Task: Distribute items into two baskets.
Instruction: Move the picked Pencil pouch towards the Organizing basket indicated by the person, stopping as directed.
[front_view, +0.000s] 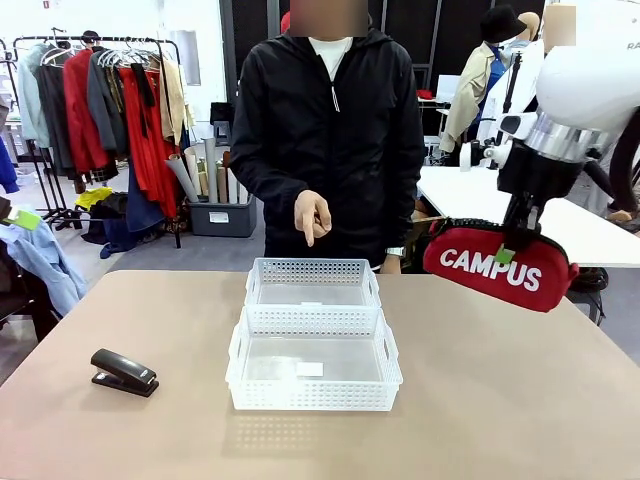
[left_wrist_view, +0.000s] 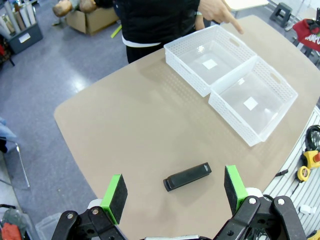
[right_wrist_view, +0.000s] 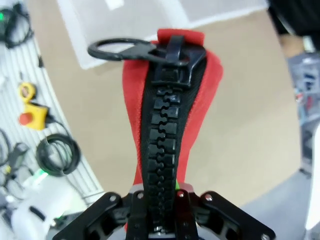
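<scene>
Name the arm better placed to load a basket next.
Right: its jaws are shut on the red pouch, lifted beside the baskets. The left jaws hang open above the stapler, gripping nothing.

Red pouch (right_wrist_view: 202, 100): black toothed zipper (right_wrist_view: 162, 145) facing the camera, ring pull (right_wrist_view: 117, 50) at the far end, middle clamped in the right hand (right_wrist_view: 159, 197). Beneath: tan counter (right_wrist_view: 240, 110), white basket (right_wrist_view: 150, 15) corner. Beside the counter: coiled black cable (right_wrist_view: 57, 155), yellow box (right_wrist_view: 32, 112) with red button.
</scene>
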